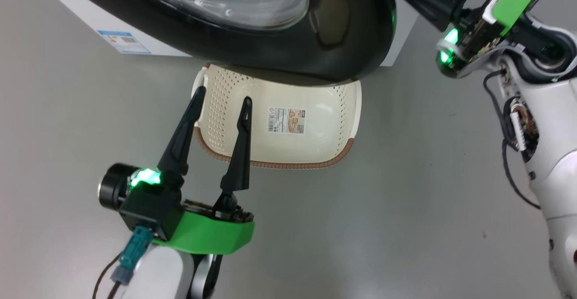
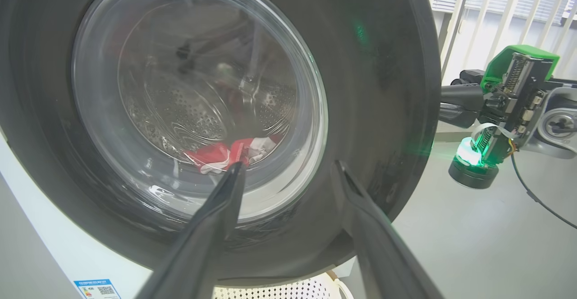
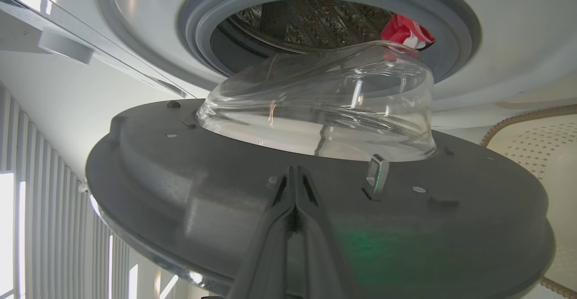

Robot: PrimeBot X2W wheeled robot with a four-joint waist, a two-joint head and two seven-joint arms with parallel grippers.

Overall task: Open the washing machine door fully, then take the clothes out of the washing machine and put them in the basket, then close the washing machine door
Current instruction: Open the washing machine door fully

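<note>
Grey floor (image 1: 405, 200), window blinds behind. The washing machine door (image 3: 203, 190) stands ajar, its glass bowl just clear of the grey rubber ring (image 3: 455, 42) of the washing machine (image 1: 81, 15). The clothes (image 3: 403, 29) (red with white trim) lie in the drum at the front lip of the opening. The basket (image 1: 324, 145) sits on the floor in front of the machine, partly under the door's black rim. The right gripper (image 3: 295, 172) has its fingers clenched together, holding nothing, tips at the door's inner face beside the latch (image 3: 377, 172); contact unclear. The left gripper (image 1: 224, 95) has its fingers spread apart over the basket's left end.
</note>
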